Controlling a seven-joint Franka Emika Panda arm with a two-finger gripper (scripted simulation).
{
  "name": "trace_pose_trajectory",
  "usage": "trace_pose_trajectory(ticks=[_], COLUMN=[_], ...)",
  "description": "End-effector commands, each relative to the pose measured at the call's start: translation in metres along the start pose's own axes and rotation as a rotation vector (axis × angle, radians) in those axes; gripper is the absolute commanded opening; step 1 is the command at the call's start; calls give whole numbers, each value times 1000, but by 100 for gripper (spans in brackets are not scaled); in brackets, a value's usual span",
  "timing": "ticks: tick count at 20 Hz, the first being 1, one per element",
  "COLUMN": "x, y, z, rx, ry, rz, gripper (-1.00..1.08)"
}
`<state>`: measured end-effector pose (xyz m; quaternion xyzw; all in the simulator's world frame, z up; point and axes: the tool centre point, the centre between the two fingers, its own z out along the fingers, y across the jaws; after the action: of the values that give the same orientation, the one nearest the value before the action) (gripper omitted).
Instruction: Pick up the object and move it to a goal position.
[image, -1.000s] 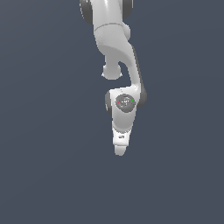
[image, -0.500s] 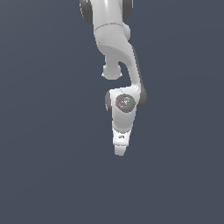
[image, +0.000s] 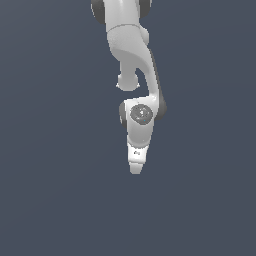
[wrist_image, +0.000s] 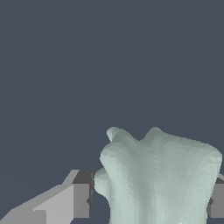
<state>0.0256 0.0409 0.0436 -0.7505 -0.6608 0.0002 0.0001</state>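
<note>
while the object (wrist_image: 159, 179) fills the lower part of the wrist view as a pale grey-green lumpy block, it sits right between the two fingers (wrist_image: 72, 199), the grey pad of one close against its side and the other finger just showing at the opposite edge. the jaws look closed onto the block, pinching it across its width, though whether both pads truly bear on it cannot be confirmed from this angle.

in the exterior view the block itself is hidden behind the gripper (image: 135, 170), which points down at the end of the white arm (image: 132, 55) over a plain dark ground (image: 50, 200); no goal marker shows in either view.

judging from this, the step in hand is carrying the block toward the goal. to do it well, hold the squeeze steady, since the block's bumpy, rounded sides give the flat pads little even surface and it could twist or slip. move smoothly, avoid sudden wrist turns, and keep the fingers pointing down so the block hangs centred between them until it reaches the goal position.
</note>
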Motion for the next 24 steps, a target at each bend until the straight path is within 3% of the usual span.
trace_pose_trajectory(ticks=[1,24], x=[-3,-57], y=[-7,-119], z=[-1,-17], rx=[0,0], ry=[0,-1], rz=[0,1], gripper=[-100,-100])
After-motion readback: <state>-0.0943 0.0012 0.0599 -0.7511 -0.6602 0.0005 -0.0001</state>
